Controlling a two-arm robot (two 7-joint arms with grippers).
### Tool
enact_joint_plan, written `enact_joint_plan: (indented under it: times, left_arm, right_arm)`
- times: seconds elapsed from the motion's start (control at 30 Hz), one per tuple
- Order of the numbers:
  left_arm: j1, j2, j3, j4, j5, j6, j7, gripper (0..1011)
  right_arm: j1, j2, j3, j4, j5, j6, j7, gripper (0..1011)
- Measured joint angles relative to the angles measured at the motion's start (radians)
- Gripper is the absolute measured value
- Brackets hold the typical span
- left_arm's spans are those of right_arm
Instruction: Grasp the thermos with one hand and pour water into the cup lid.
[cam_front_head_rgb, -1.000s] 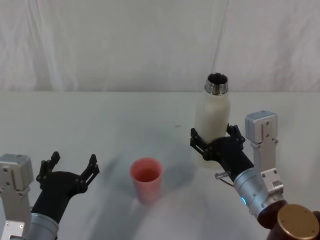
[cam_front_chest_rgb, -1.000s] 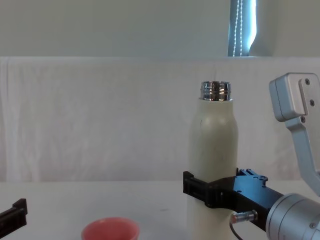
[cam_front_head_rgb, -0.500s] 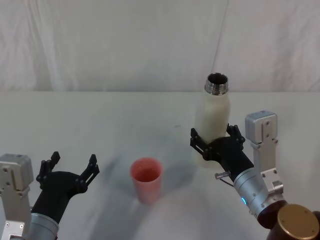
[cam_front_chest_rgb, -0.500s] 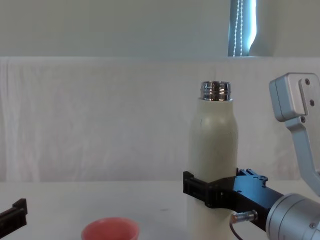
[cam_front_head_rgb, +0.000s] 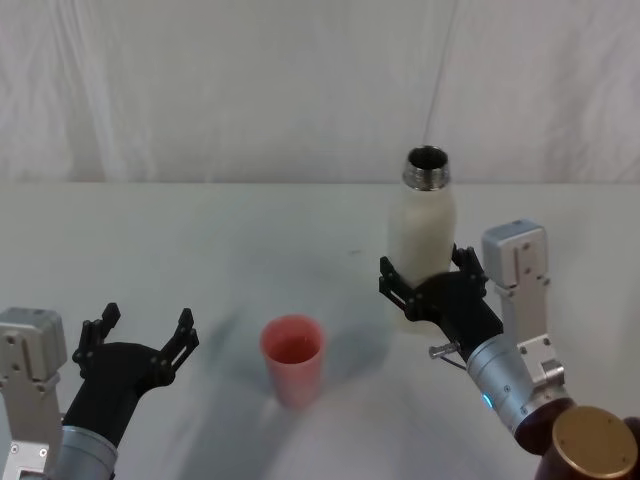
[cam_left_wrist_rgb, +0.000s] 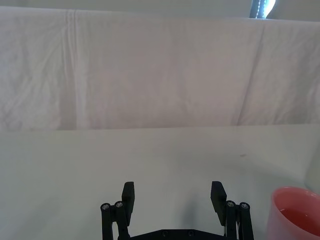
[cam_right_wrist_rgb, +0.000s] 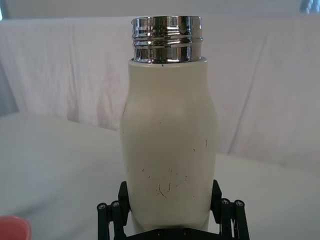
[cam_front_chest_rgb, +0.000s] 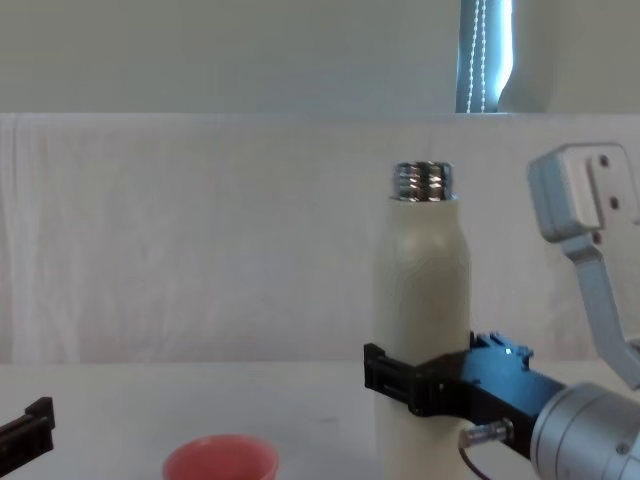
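Observation:
The thermos (cam_front_head_rgb: 422, 225), a tall cream-white bottle with an open silver threaded neck, stands upright right of centre. My right gripper (cam_front_head_rgb: 428, 282) is shut on the thermos around its lower body, one black finger on each side. The right wrist view shows the thermos (cam_right_wrist_rgb: 169, 135) held between the fingers (cam_right_wrist_rgb: 122, 200). In the chest view the thermos (cam_front_chest_rgb: 420, 300) rises well above the cup lid (cam_front_chest_rgb: 220, 465). The salmon-pink cup lid (cam_front_head_rgb: 292, 355) stands upright on the table, to the left of the thermos and nearer to me. My left gripper (cam_front_head_rgb: 140, 335) hovers open at the lower left, apart from the cup lid (cam_left_wrist_rgb: 295, 212).
A white table (cam_front_head_rgb: 200, 240) runs back to a white cloth backdrop (cam_front_head_rgb: 250, 90). A round brown cap-like part (cam_front_head_rgb: 595, 445) sits at the lower right by my right arm. Open table lies between the two grippers and behind the cup lid.
The thermos and my right gripper have tilted slightly left together. The left gripper and the cup lid have not moved.

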Motion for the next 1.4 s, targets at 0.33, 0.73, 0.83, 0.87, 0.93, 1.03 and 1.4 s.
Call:
enact_joint_plan:
  times: [0.33,0.73,0.83,0.87,0.93,1.03,1.4]
  left_arm:
    - [0.000,0.000,0.000,0.000,0.000,0.000,0.000,1001]
    - [0.000,0.000,0.000,0.000,0.000,0.000,0.000,1001]
    - [0.000,0.000,0.000,0.000,0.000,0.000,0.000,1001]
    - [0.000,0.000,0.000,0.000,0.000,0.000,0.000,1001]
    - [0.000,0.000,0.000,0.000,0.000,0.000,0.000,1001]
    - [0.000,0.000,0.000,0.000,0.000,0.000,0.000,1001]
    - [0.000,0.000,0.000,0.000,0.000,0.000,0.000,1001]
  right_arm:
    - [0.022,0.072,-0.062,-0.043,-0.190,0.016,-0.023,950]
    - [0.025,0.159,-0.143,-0.077,-0.520,0.051,-0.111,950]
    - [0.025,0.172,-0.160,-0.083,-0.577,0.062,-0.123,950]
    - [0.025,0.180,-0.171,-0.086,-0.614,0.070,-0.130,950]
    - [0.025,0.187,-0.181,-0.090,-0.647,0.077,-0.135,950]
    - [0.027,0.200,-0.197,-0.096,-0.706,0.088,-0.138,950]
    - [0.048,0.238,-0.249,-0.100,-0.902,0.126,-0.134,950]
